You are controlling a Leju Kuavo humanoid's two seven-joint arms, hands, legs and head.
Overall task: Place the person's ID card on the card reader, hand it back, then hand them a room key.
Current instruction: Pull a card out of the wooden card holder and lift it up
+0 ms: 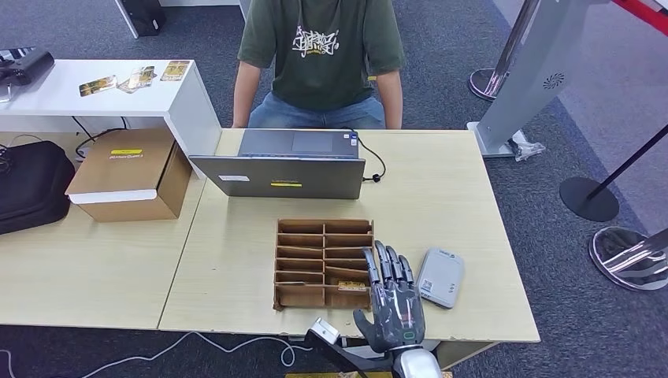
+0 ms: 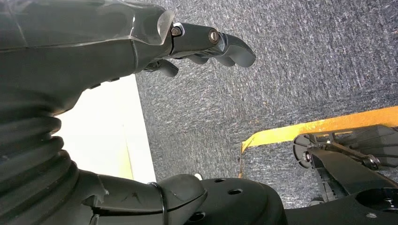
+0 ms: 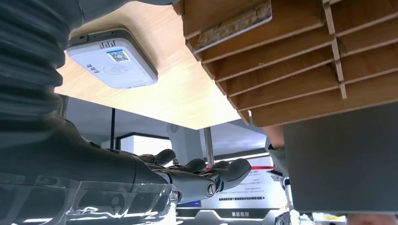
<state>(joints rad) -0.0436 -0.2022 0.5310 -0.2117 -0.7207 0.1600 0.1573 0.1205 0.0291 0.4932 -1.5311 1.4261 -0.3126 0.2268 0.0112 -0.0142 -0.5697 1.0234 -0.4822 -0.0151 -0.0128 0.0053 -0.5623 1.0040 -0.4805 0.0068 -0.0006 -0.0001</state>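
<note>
My right hand [image 1: 391,297] hovers over the table's near edge with its fingers stretched out and apart, holding nothing; its fingers [image 3: 206,171] reach forward in the right wrist view. The grey card reader [image 1: 440,277] lies flat just to the hand's right, and it is seen again as a card reader [image 3: 112,63] up close. The wooden slotted key rack [image 1: 324,263] sits just left of the hand, with a card [image 3: 234,26] in one slot. My left hand [image 2: 206,44] hangs beside the table over grey carpet, fingers loosely curled, empty. A person [image 1: 321,55] in a green shirt sits behind the table.
An open grey laptop [image 1: 282,165] stands between the rack and the person, its cable [image 1: 376,167] trailing right. A cardboard box [image 1: 130,175] and black bag [image 1: 31,185] rest on the left table. Stanchion bases [image 1: 622,252] stand on the carpet at right.
</note>
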